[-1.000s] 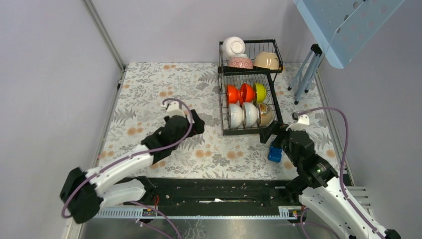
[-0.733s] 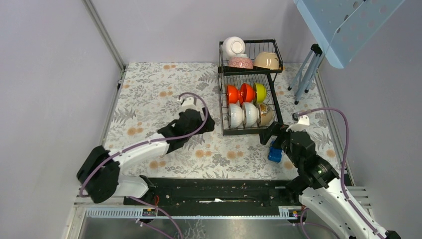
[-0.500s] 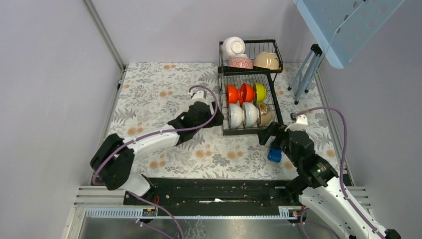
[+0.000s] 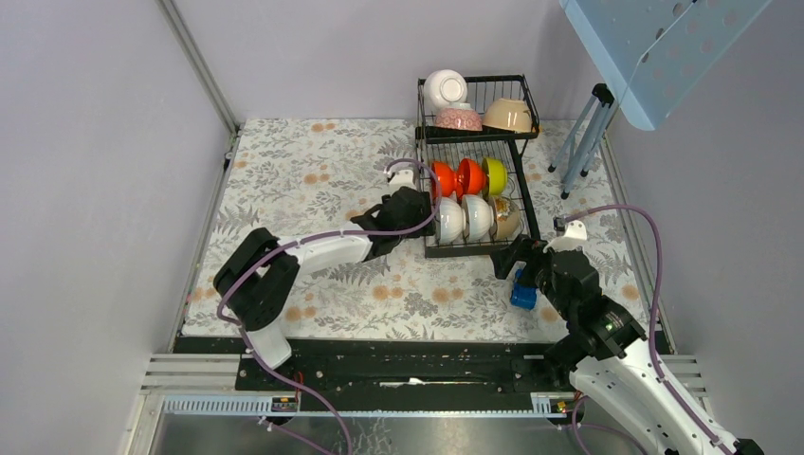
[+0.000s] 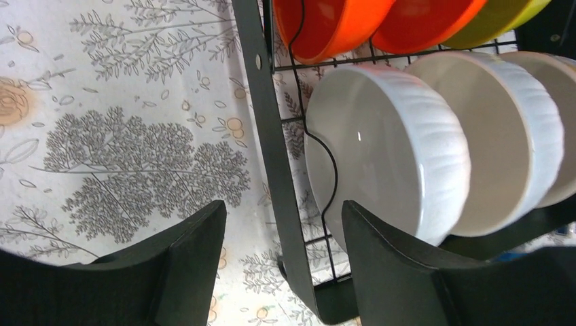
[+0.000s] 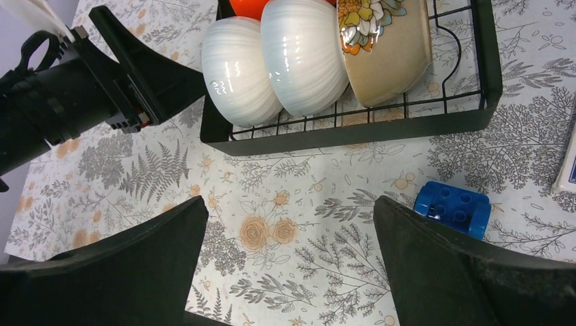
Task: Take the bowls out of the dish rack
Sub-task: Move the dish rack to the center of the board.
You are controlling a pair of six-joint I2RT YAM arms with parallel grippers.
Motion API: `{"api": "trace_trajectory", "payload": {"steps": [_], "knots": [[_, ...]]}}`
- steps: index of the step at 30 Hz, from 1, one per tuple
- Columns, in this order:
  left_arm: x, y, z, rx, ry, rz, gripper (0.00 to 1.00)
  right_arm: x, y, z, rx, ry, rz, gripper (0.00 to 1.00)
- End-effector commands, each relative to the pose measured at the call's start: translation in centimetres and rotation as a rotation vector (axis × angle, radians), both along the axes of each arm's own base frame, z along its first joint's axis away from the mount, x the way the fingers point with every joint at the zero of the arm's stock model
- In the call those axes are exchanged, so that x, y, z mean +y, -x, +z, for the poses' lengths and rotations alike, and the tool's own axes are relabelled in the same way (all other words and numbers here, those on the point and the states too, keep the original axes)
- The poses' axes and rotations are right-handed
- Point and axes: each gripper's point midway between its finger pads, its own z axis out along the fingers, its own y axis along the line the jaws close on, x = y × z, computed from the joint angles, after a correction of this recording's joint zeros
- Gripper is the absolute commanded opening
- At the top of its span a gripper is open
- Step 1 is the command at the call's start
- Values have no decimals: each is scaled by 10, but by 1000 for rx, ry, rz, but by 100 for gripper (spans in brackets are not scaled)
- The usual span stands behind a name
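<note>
The desk [image 4: 313,180], covered in a floral cloth, carries the dish rack [image 4: 474,252] at its far right. The rack's long axis runs near to far, with the raised basket at the far end. A pale blue perforated panel [image 4: 664,47] hangs above the right corner, and grey tripod legs [image 4: 583,142] stand just right of the rack.

The left gripper [image 5: 282,231] reaches to the rack's near left side. Its fingers are apart and straddle the black side bar, holding nothing. The right gripper [image 6: 289,217] hovers off the rack's near right corner, its fingers spread wide over bare cloth.

All the bowls are in the rack. In the upper basket a white bowl [image 4: 444,89] leans on edge beside a pink bowl [image 4: 458,119] and a beige bowl [image 4: 508,116]. In the lower tray, two orange-red bowls [image 4: 443,178] and a yellow-green bowl [image 4: 494,174] stand on edge in a left-to-right row. Nearer, two ribbed white bowls [image 5: 387,149] and a flower-patterned bowl [image 6: 384,47] do likewise. Their mouths face left.

A small blue block [image 6: 454,206] lies on the cloth near the rack's near right corner.
</note>
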Motion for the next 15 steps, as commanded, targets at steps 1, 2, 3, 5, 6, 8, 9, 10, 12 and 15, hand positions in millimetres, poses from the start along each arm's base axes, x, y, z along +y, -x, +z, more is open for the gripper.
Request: {"api": "trace_trajectory", "payload": {"steps": [1,2,3,5,6,8,9,10,12,15], "knots": [[-6,-16,8,-65,-47,15,65,-1,1,5,-2,3,-3,99],[-8,-17,7,-68,-55,15,64,-2,1,4,0,6,-9,99],[-8,-15,2,-58,-74,16,62,-2,0,4,-1,7,-11,99],[-7,-15,-7,-46,-100,18,59,-2,0,4,1,5,-9,99],[-7,-15,-11,-40,-106,19,57,-1,0,4,2,4,-9,99],[-6,-16,-16,-34,-119,27,52,-1,1,5,4,3,-7,99],[-5,-16,-18,-30,-126,35,50,-2,2,5,5,6,-10,99],[-3,-16,-20,-29,-131,43,47,-3,2,5,6,7,-12,99],[0,-16,-21,-31,-136,59,43,-6,3,4,1,10,-24,99],[6,-16,-19,-36,-143,78,36,-7,3,5,-8,4,-29,99]]}}
